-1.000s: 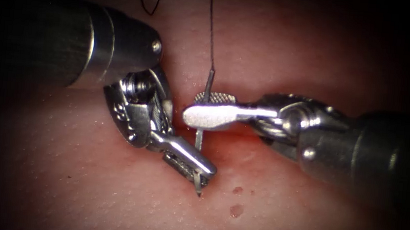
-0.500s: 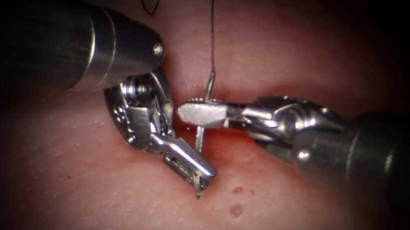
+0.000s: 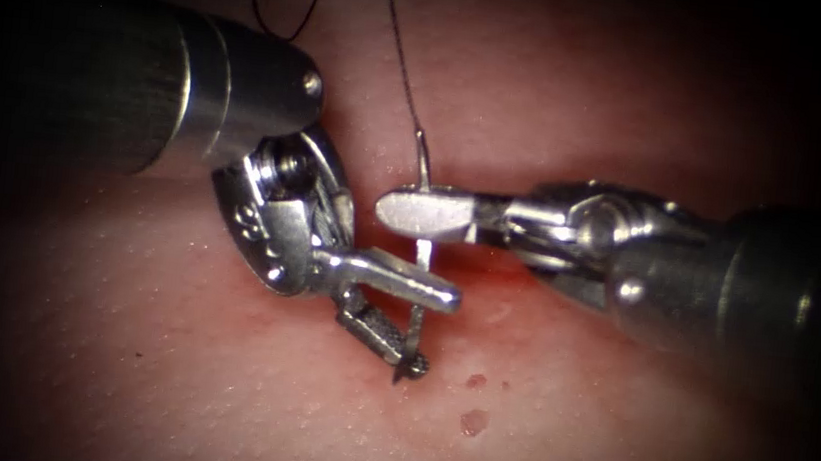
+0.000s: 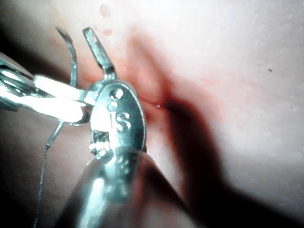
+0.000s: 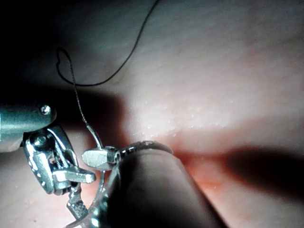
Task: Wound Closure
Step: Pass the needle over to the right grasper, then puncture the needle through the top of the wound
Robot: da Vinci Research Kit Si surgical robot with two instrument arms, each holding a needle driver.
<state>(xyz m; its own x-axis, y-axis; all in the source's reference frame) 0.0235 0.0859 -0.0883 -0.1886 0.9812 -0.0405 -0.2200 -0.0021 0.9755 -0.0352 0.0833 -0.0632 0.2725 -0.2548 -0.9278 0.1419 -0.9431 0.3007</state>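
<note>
So here's where I'm at with the closure. My right tool (image 3: 412, 211) has its fingers clenched on the needle (image 3: 418, 292) up near the swaged end, just below where the thread (image 3: 402, 59) joins it. A second ago those fingers were spread around the shaft; half a second back they'd come together, and now they've got it solid. The needle stands close to upright over the cut (image 3: 527, 272), pretty much in the middle of the wound line, and the visible part of it looks free of the tissue (image 3: 612, 431). The tip end sits hidden down by the lower finger of the other tool, so I can't swear to that last bit.

The big change is on my left tool (image 3: 402, 320). It was grasping the needle near the point; now its fingers are released, spread apart with the needle shaft running between them, the upper finger (image 3: 396, 277) crossing in front. The needle's top has also shifted a touch toward the left side since then, and the thread has swung with it.

What that means, as I read it: the needle now hangs from the right tool alone.

Thread trails up from the needle and loops off beyond the left shaft. Two small spots of red fluid (image 3: 473, 422) sit below, just right of the needle tip.
</note>
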